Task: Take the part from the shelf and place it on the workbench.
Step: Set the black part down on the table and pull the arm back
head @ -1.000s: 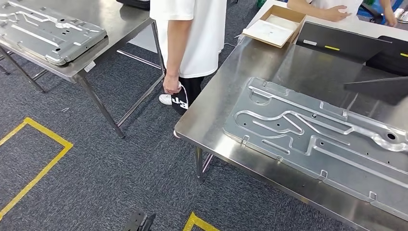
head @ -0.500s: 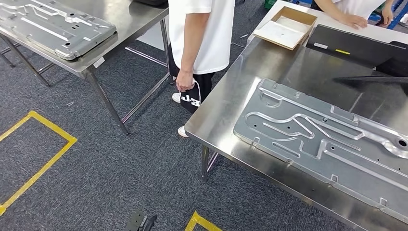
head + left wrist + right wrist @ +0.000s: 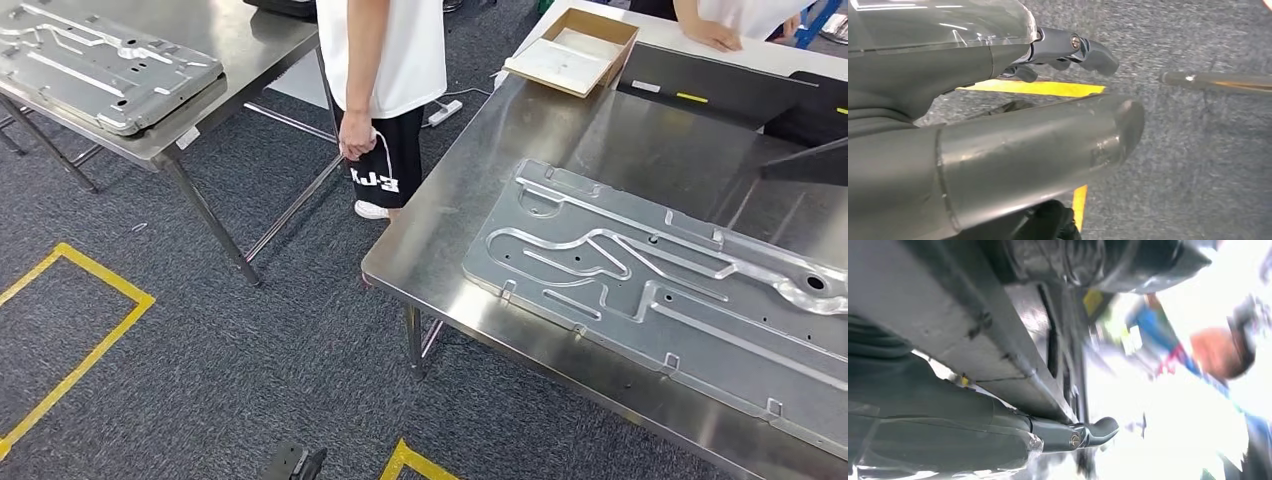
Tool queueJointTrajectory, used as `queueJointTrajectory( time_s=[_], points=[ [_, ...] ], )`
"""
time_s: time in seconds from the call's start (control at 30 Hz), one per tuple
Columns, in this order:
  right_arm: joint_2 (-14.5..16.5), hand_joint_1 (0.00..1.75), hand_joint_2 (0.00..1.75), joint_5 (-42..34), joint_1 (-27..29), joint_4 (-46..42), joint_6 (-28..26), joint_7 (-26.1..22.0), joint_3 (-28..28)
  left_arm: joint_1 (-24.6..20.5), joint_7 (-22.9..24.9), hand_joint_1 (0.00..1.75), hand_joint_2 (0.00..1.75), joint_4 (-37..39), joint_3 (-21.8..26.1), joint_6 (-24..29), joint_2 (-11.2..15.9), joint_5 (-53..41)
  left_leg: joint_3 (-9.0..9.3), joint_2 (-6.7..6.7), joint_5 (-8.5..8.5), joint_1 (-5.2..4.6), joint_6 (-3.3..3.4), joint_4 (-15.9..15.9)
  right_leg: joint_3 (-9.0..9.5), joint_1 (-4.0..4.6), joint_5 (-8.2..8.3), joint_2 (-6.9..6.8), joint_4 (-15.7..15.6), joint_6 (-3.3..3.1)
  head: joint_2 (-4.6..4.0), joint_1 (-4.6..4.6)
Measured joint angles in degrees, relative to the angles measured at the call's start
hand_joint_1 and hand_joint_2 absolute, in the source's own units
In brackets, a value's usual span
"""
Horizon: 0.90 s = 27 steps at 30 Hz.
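A dark flat part (image 3: 810,162) juts in over the steel workbench (image 3: 445,235) from the right edge of the head view, hanging above the tabletop. In the right wrist view my right hand (image 3: 948,427) grips this flat grey part (image 3: 938,315), the slab lying across the hand with a finger (image 3: 1093,432) curled under its edge. My left hand (image 3: 998,140) hangs over the carpet and holds nothing, its thumb and fingers (image 3: 1083,47) apart.
A large stamped metal plate (image 3: 660,280) covers much of the workbench. Black mats (image 3: 700,85) and an open cardboard box (image 3: 575,50) lie at its far end. A person in a white shirt (image 3: 385,60) stands between the workbench and a second steel table (image 3: 240,45) bearing another plate (image 3: 100,60).
The camera has swung, shifting the whole scene. The person in white has stepped a little away. The dark part's edge now shows less, closer to the right edge.
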Motion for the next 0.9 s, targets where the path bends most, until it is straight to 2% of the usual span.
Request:
queueJointTrajectory(
  time_s=[0.03,0.07,0.13,0.2,0.23,0.3,0.33,0.37,0.4,0.43,0.47,0.5,0.53,0.57,0.6,0.67,0.7,0.77,0.83,0.87,0.9],
  points=[
    [0.6,0.0,0.0,0.2,0.0,0.3,-2.6,-0.4,0.1,-0.1,0.0,0.0,0.0,0.0,0.0,0.0,0.0,0.0,1.4,-0.02,0.85,-0.16,0.44,-2.9,0.0,0.06,0.03,0.12,0.0,0.11,0.01,-0.01],
    [0.9,0.0,0.0,0.4,0.0,0.6,-2.8,-0.6,0.2,-0.2,0.0,0.0,0.0,0.0,0.0,0.1,-0.1,-0.1,2.09,-0.02,0.96,-0.29,0.74,-4.4,-0.05,0.05,0.1,0.24,-0.1,0.3,0.01,0.03],
    [1.4,0.0,0.0,0.9,0.2,0.9,-0.3,-0.8,0.2,-0.2,0.0,0.0,0.0,0.0,0.0,0.1,-0.2,-0.2,2.54,0.06,0.9,-0.3,0.88,-5.4,-0.08,-0.04,0.42,0.47,-0.5,0.94,0.01,0.02],
    [1.5,0.0,0.0,2.4,0.8,1.0,-0.5,-0.8,0.2,-0.3,0.0,0.0,0.0,0.0,0.0,0.2,-0.3,-0.3,3.0,0.16,1.58,-0.05,1.13,-6.6,-0.4,-0.21,-0.22,0.33,0.1,1.43,-0.01,0.02],
    [1.5,0.0,0.0,3.1,0.9,1.0,-1.6,-0.6,0.2,-0.3,0.0,0.0,0.0,0.0,0.0,0.3,-0.5,-0.3,3.21,0.17,1.98,0.09,1.3,-7.3,-1.18,-0.22,-1.32,0.2,1.7,1.58,-0.01,0.04],
    [1.5,0.0,0.0,3.5,0.7,1.5,-0.8,0.3,0.2,-0.3,0.0,0.0,0.0,0.0,0.0,0.3,-0.6,-0.4,3.3,0.06,2.3,0.18,1.51,-7.7,-4.36,-0.28,-4.65,-0.01,8.3,1.84,0.0,0.07],
    [1.6,0.0,0.0,3.5,0.6,1.9,1.8,0.6,0.2,-0.3,0.0,0.0,0.0,0.0,0.1,0.2,-0.6,-0.4,3.31,0.06,2.29,0.2,1.48,-7.7,-6.09,-0.3,-5.83,-0.01,11.6,2.06,0.0,0.07],
    [1.7,0.0,0.0,3.8,0.5,2.3,4.7,0.6,0.2,-0.2,0.1,0.0,0.0,0.0,0.1,0.2,-0.6,-0.4,3.32,0.1,2.21,0.24,1.42,-7.6,-7.26,-0.41,-6.1,-0.06,13.6,2.28,0.01,0.07],
    [1.7,0.0,0.0,4.7,0.6,2.6,7.1,0.5,0.2,-0.2,0.1,0.0,0.0,0.0,0.1,0.1,-0.6,-0.4,3.31,0.16,2.1,0.3,1.31,-7.4,-7.44,-0.57,-5.25,-0.16,13.5,2.5,0.01,0.07],
    [1.8,0.0,0.0,5.4,0.7,2.8,9.3,0.1,0.2,-0.2,0.1,0.0,0.0,0.0,0.1,0.1,-0.6,-0.5,3.29,0.21,1.92,0.38,1.15,-7.2,-6.51,-0.78,-3.46,-0.31,11.4,2.72,0.0,0.06],
    [1.9,0.0,0.0,5.8,0.7,3.0,11.2,-0.1,0.2,-0.2,0.1,0.0,0.0,0.0,0.1,0.0,-0.6,-0.5,3.24,0.23,1.63,0.45,0.91,-6.7,-4.76,-1.04,-1.37,-0.5,7.6,2.95,0.0,0.06],
    [1.9,0.0,0.0,5.8,0.4,3.4,13.4,-0.3,0.2,-0.3,0.1,0.0,0.0,0.0,0.1,0.0,-0.6,-0.6,3.1,0.21,1.32,0.42,0.59,-6.3,-3.01,-1.09,0.01,-0.61,4.2,3.07,0.0,0.08],
    [2.0,0.0,0.0,5.5,0.1,3.8,15.5,-0.4,0.2,-0.3,0.1,0.0,0.0,0.0,0.2,-0.1,-0.6,-0.6,2.93,0.16,1.01,0.36,0.26,-5.8,-1.74,-1.03,0.85,-0.56,1.6,2.9,0.0,0.04],
    [2.1,0.0,0.0,5.1,-0.1,4.2,17.0,-0.6,0.2,-0.3,0.2,0.0,0.0,0.0,0.2,-0.1,-0.5,-0.6,2.78,0.12,0.8,0.28,-0.03,-5.4,-1.14,-0.88,0.99,-0.49,0.3,2.62,0.01,0.03],
    [2.1,0.0,0.0,4.9,-0.2,4.5,18.0,-0.7,0.2,-0.4,0.2,0.0,0.0,0.0,0.2,-0.1,-0.5,-0.6,2.65,0.08,0.73,0.19,-0.24,-5.2,-1.13,-0.67,0.75,-0.36,0.3,2.22,0.01,0.01],
    [2.2,0.0,0.0,4.8,-0.1,5.0,18.4,-0.7,0.2,-0.4,0.2,0.0,0.0,0.0,0.3,-0.1,-0.5,-0.6,2.5,0.05,0.55,0.22,-0.61,-5.0,-1.3,-0.77,0.86,-0.32,0.3,1.44,0.01,-0.01],
    [2.2,0.0,0.0,4.7,-0.2,5.2,18.5,-0.8,0.2,-0.3,0.2,0.0,0.0,0.0,0.3,-0.1,-0.5,-0.6,2.17,0.07,-0.05,0.25,-0.89,-4.3,-1.29,-0.87,0.91,-0.35,0.2,1.08,0.01,-0.01],
    [2.3,0.0,0.0,4.7,-0.3,5.3,18.6,-0.8,0.2,-0.4,0.2,0.0,0.0,0.0,0.3,-0.1,-0.5,-0.6,0.09,0.12,-2.97,0.38,-1.44,0.5,-1.23,-0.95,1.0,-0.41,0.2,0.46,0.01,-0.01],
    [2.4,0.0,0.0,4.7,-0.3,5.5,18.6,-0.9,0.2,-0.3,0.2,0.0,0.0,0.0,0.4,-0.1,-0.5,-0.6,-3.55,0.16,-6.42,0.46,-1.65,8.4,-1.23,-0.8,0.98,-0.38,0.2,0.21,0.01,-0.02],
    [2.4,0.0,0.0,4.7,-0.3,5.6,18.6,-0.9,0.2,-0.3,0.2,0.0,0.0,0.0,0.4,-0.1,-0.5,-0.6,-4.96,0.16,-7.09,0.46,-1.59,11.2,-1.21,-0.69,0.96,-0.34,0.2,0.16,0.01,-0.02],
    [2.5,0.0,0.0,4.7,-0.4,5.8,18.8,-0.8,0.2,-0.3,0.2,0.0,0.0,0.0,0.4,-0.1,-0.5,-0.6,-5.52,0.16,-6.73,0.43,-1.4,12.0,-1.16,-0.54,0.94,-0.29,0.2,0.13,0.02,-0.02]
  ],
)
